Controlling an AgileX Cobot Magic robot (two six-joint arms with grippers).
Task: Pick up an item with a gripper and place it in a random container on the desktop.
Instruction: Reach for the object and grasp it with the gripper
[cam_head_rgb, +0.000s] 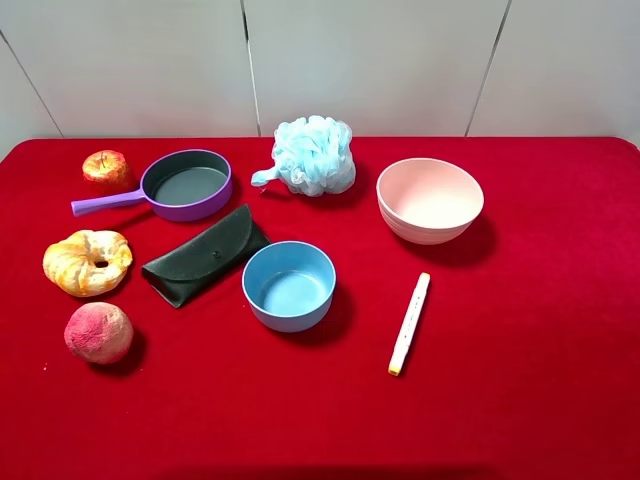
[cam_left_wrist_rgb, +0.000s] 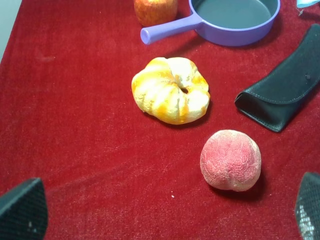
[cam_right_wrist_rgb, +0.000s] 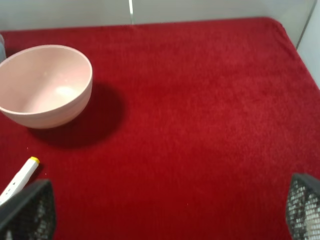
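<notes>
The light blue bath pouf (cam_head_rgb: 315, 155) sits just left of the pink bowl (cam_head_rgb: 430, 198), its cord (cam_head_rgb: 263, 178) trailing away from that bowl, so the right tool (cam_right_wrist_rgb: 165, 209), spread wide like the left tool (cam_left_wrist_rgb: 162, 210), seems better placed.

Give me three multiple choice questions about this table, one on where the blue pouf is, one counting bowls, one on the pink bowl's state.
1. The pouf lies: A, at the front edge; B, toward the back, left of the pink bowl; C, inside it.
2. Bowls on the red cloth: A, one; B, two; C, three.
3. The pink bowl is: A, empty; B, filled; C, overturned.
Answers: B, the high view shows it there; B, one pink, one blue bowl; A, its bare inside shows.
</notes>
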